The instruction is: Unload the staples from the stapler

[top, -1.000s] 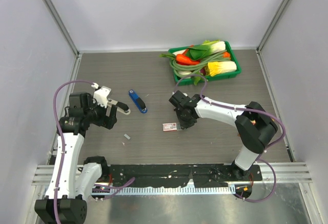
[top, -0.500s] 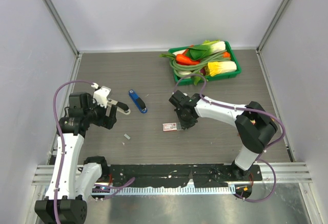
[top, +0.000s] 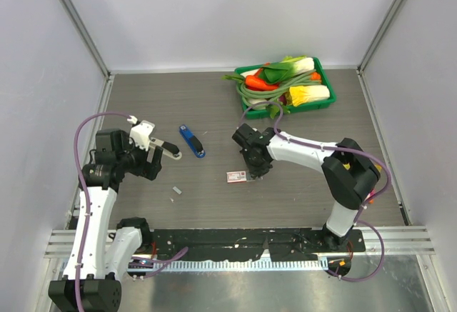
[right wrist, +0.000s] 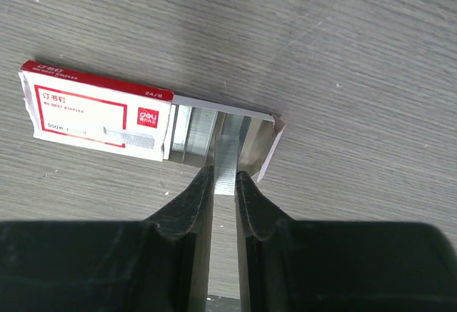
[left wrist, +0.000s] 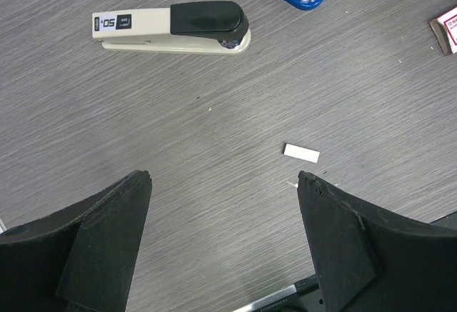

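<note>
My right gripper (right wrist: pixel 225 176) is shut on a thin silvery strip of staples (right wrist: pixel 226 148), held over the open tray of a white-and-red staple box (right wrist: pixel 96 112) that has more strips inside. In the top view this gripper (top: pixel 255 172) sits at the box's (top: pixel 236 176) right end. A beige-and-black stapler (left wrist: pixel 171 28) lies closed on the table ahead of my open, empty left gripper (left wrist: pixel 223 183). It also shows in the top view (top: pixel 158 143), just beyond the left gripper (top: pixel 148 168). A blue stapler (top: pixel 191 141) lies to its right.
A small pale strip (left wrist: pixel 300 153) lies on the table by my left gripper's right finger, and shows in the top view (top: pixel 176 190). A green basket (top: pixel 327 78) of toy vegetables stands at the back right. Frame posts and white walls bound the table.
My right gripper has shifted slightly left toward the box, still holding the strip. The left arm and both staplers have not moved.
</note>
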`<state>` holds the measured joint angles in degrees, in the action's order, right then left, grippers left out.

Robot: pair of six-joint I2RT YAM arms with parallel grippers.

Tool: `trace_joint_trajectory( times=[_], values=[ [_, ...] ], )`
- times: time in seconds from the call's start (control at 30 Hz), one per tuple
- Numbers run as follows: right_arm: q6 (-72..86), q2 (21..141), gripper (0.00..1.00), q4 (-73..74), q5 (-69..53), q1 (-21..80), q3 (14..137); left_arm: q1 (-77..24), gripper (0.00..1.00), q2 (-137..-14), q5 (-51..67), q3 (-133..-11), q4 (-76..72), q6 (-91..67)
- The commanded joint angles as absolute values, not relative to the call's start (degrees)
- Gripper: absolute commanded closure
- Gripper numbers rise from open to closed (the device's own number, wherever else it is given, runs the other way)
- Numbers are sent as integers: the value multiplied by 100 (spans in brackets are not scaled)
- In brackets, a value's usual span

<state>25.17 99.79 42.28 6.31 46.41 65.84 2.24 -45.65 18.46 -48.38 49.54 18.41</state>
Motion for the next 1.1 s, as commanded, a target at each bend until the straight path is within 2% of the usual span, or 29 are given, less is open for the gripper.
trace_joint_trajectory(
  times=[0.0, 1.07],
  values=[
    [2382, 10046, 99, 4307, 607, 4658, 6829, 211, 12, -4535, 1854, -4834, 4755, 1855],
    [2408, 10187, 99, 4061, 79, 4711, 6838, 211, 12, -4447, 1810, -4799, 4773, 1872]
  ],
)
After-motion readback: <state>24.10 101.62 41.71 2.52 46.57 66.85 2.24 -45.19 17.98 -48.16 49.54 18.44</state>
